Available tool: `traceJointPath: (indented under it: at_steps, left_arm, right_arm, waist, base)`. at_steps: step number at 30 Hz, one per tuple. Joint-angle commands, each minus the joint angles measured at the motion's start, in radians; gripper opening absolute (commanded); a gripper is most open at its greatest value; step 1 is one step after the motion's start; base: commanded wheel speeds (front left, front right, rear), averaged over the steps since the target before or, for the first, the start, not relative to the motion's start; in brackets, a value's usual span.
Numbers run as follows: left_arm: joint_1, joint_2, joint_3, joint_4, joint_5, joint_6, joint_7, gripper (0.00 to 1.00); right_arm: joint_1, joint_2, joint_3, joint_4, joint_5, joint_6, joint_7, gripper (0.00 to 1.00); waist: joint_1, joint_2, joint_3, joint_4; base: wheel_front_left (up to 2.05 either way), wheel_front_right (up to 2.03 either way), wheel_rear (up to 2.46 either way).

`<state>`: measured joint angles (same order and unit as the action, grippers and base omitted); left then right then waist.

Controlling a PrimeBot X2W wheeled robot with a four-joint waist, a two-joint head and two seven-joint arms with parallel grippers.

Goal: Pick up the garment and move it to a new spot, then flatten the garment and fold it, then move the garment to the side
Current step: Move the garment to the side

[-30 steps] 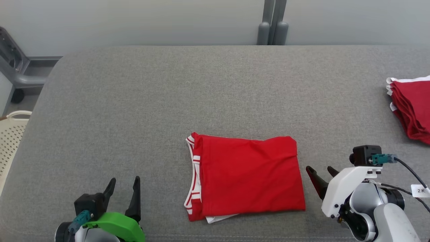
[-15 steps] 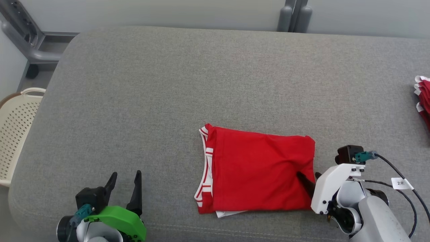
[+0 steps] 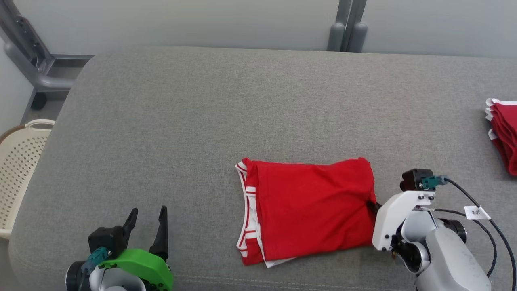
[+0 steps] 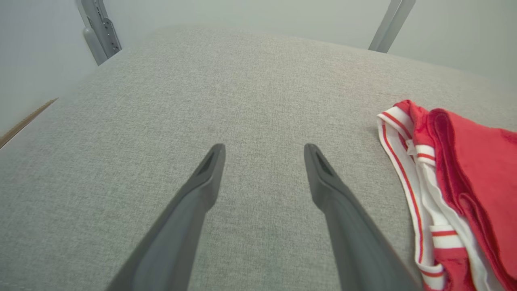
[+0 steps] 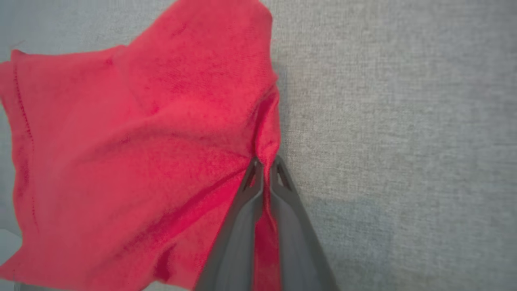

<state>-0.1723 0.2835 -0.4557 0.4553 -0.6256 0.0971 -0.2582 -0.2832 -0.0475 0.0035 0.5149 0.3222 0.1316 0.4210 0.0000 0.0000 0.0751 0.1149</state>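
The garment (image 3: pixel 307 210) is a red piece with white-and-red striped trim, folded into a rectangle on the grey padded table (image 3: pixel 202 121). Its right edge is pinched and puckered where my right gripper (image 3: pixel 372 206) is shut on it. The right wrist view shows both dark fingers closed on a ridge of red cloth (image 5: pixel 161 141) at the gripper (image 5: pixel 264 165). My left gripper (image 3: pixel 147 220) stands open at the lower left, well apart from the garment. In the left wrist view its gripper (image 4: pixel 262 161) spreads over bare grey fabric, with the striped edge of the garment (image 4: pixel 444 190) to the right.
A stack of red folded garments (image 3: pixel 503 133) lies at the table's right edge. A cream perforated basket (image 3: pixel 18 161) stands off the table's left side. Grey metal posts (image 3: pixel 345 28) rise behind the table. Cables (image 3: pixel 484 218) trail from my right wrist.
My right gripper slid in over the garment's right edge and shut on it, puckering the cloth. The head camera shifted. The left gripper stayed open in place.
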Motion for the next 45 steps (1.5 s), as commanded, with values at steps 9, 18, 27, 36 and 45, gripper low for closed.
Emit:
traceJointPath:
  at_steps: [9, 18, 27, 36, 45]
  left_arm:
    - [0.016, 0.011, 0.013, -0.046, 0.022, 0.009, -0.007, 1.0]
    - [-0.022, -0.003, 0.003, -0.093, 0.049, 0.008, -0.008, 1.0]
    - [-0.098, -0.011, -0.025, -0.12, 0.089, -0.013, -0.006, 1.0]
    - [-0.21, -0.008, -0.081, -0.144, 0.14, -0.041, 0.026, 1.0]
    - [-0.258, -0.009, -0.107, -0.159, 0.157, -0.055, 0.043, 1.0]
  right_arm:
    - [-0.158, -0.006, 0.002, 0.022, -0.168, -0.002, -0.009, 0.0]
    - [-0.366, -0.005, -0.018, 0.083, -0.31, -0.002, 0.013, 0.0]
    - [-0.571, -0.032, -0.102, 0.166, -0.38, -0.002, -0.033, 0.0]
    - [-0.776, -0.102, -0.265, 0.283, -0.474, -0.002, -0.083, 0.0]
    - [-0.85, -0.188, -0.316, 0.3, -0.535, -0.002, -0.071, 0.0]
  waist:
    - [0.0, 0.0, -0.036, -0.113]
    - [0.0, 0.0, 0.001, -0.249]
    - [0.0, 0.0, 0.101, -0.339]
    - [0.0, 0.0, 0.247, -0.328]
    - [0.0, 0.0, 0.299, -0.303]
  base:
    - [0.0, 0.0, 0.0]
    - [0.0, 0.0, 0.0]
    - [0.0, 0.0, 0.0]
    - [0.0, 0.0, 0.0]
    - [0.0, 0.0, 0.0]
